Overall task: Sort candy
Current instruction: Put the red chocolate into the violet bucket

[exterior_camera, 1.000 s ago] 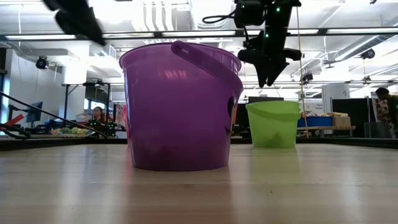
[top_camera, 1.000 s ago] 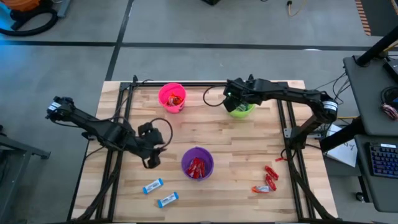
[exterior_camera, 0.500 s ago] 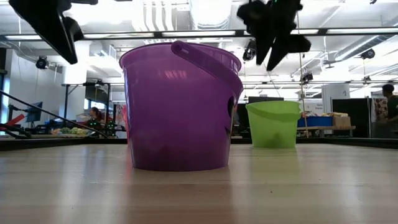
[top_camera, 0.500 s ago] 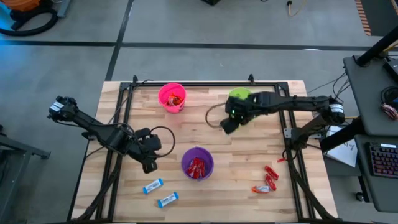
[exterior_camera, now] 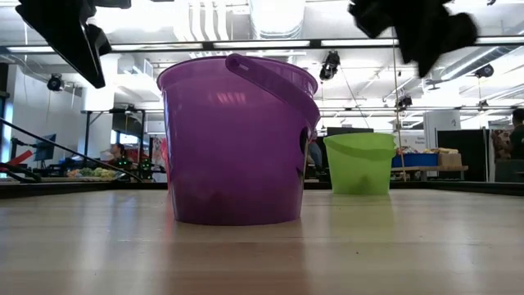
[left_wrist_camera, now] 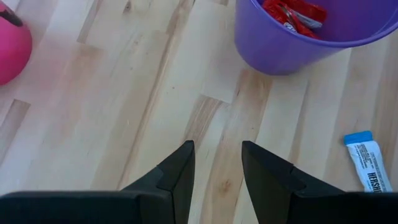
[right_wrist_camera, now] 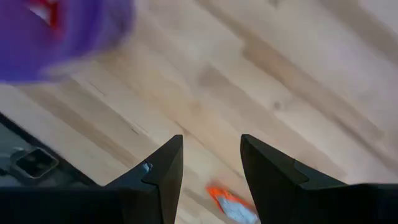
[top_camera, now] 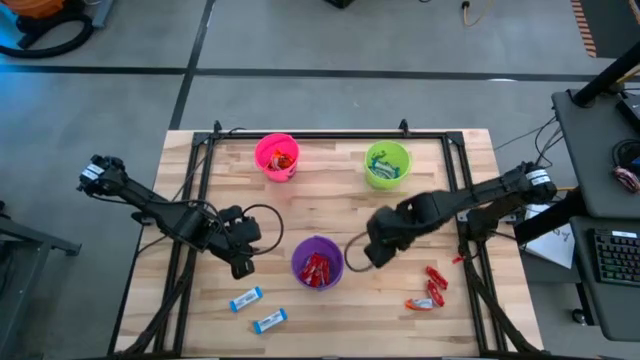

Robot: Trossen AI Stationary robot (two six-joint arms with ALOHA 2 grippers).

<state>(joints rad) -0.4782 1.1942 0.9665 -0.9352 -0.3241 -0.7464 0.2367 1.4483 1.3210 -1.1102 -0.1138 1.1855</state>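
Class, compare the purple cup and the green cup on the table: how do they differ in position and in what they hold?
The purple cup stands near the table's middle, between both grippers; the green cup stands at the far edge, away from them. The purple cup holds red-wrapped candy; the green cup's contents look blue and white, too small to identify. The low view shows the purple cup nearer the camera. Both stand upright and share the same bucket shape.

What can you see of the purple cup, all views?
The purple plastic cup is a round, slightly tapered, translucent-looking bucket with a flat handle folded across its rim. It stands upright on the wooden table, near the front middle, and holds several red-wrapped candies. The left claw hangs open beside it on one side, the right claw open on the other; neither touches it. The left wrist view shows its wall and the candies inside.
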